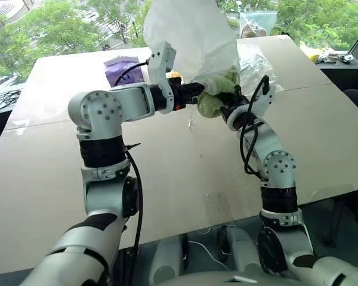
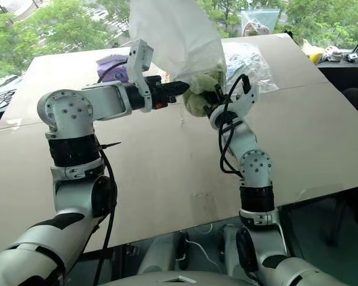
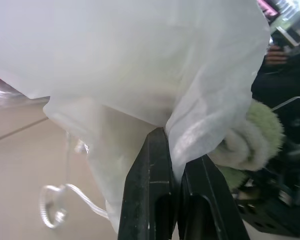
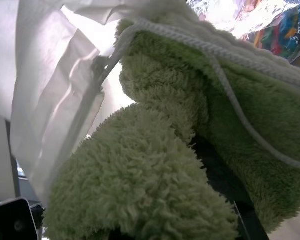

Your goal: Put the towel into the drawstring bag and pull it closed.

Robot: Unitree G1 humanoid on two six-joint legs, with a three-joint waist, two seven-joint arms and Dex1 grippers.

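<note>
Stuffing step in hand, bag not yet closed. Left gripper (image 1: pixel 198 90) clamped tight on a fold of the drawstring bag (image 1: pixel 194 36) near its mouth, black fingers (image 3: pixel 155 200) pressed together with the thin white fabric pinched between, bag held up above the table (image 1: pixel 167 173) and billowing upward. Right gripper (image 1: pixel 227 108) nearly closed on the towel (image 1: pixel 213 100), green fluff bunched around its fingers, pushed up against the bag's lower edge. Towel partly under the white fabric, partly hanging out below; how much is truly inside the opening, hard to judge. Loose loop of cord (image 3: pixel 57 207) dangling beneath the bag. Next, by judgement: drive the towel deeper past the rim, release it, withdraw without dragging it back out, then find the cord and pull. Risk of the towel catching on the hem.
</note>
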